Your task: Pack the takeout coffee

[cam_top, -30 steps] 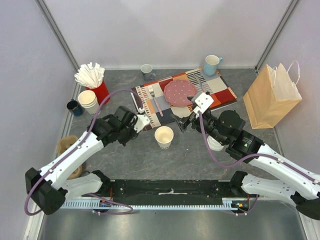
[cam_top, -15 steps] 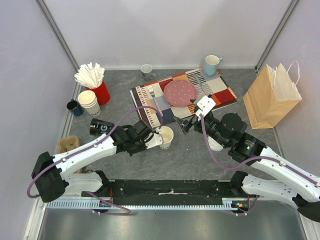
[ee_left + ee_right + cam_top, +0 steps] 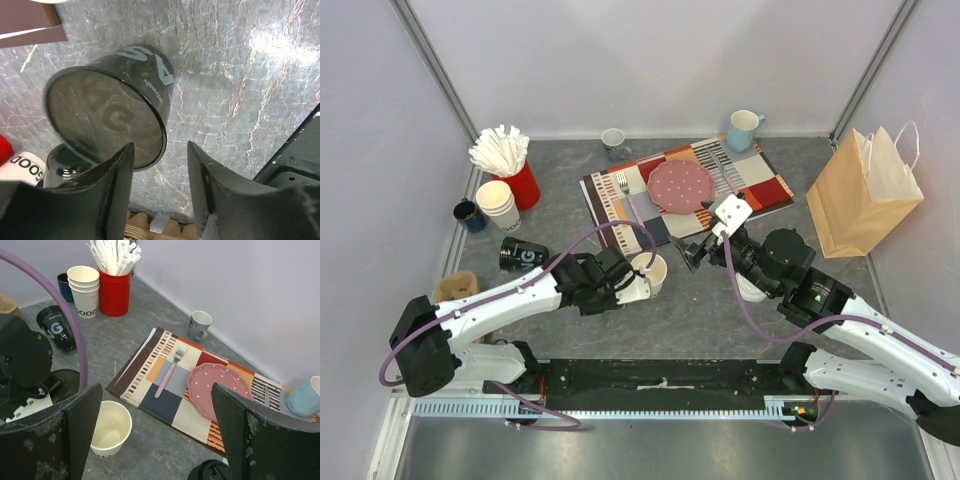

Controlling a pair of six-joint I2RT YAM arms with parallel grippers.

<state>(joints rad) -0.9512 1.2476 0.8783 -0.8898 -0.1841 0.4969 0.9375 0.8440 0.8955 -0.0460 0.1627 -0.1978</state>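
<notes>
A cream-white paper cup (image 3: 650, 268) (image 3: 111, 427) stands upright with no lid, just in front of the placemat. My left gripper (image 3: 636, 283) is at the rim of an upright black cup, left of the cream cup. Another black paper cup (image 3: 523, 255) (image 3: 57, 330) lies on its side further left. The left wrist view shows the upright black cup (image 3: 115, 110) at the left gripper (image 3: 160, 150), whose jaws stand apart with that cup's rim between them. My right gripper (image 3: 695, 250) (image 3: 156, 390) hangs wide open and empty, right of the cream cup. A white round thing (image 3: 752, 290) lies partly hidden under the right arm.
A brown paper bag (image 3: 865, 190) stands at the far right. The placemat (image 3: 620, 205) carries a pink plate (image 3: 680, 185) and a fork. At the left are a red holder (image 3: 523, 185), stacked spare cups (image 3: 498, 200), a dark mug (image 3: 468, 213) and a wicker basket (image 3: 455, 290).
My left arm turned and came down a little at the upright black cup, uncovering the black cup on its side, and its jaws opened. The right arm barely shifted.
</notes>
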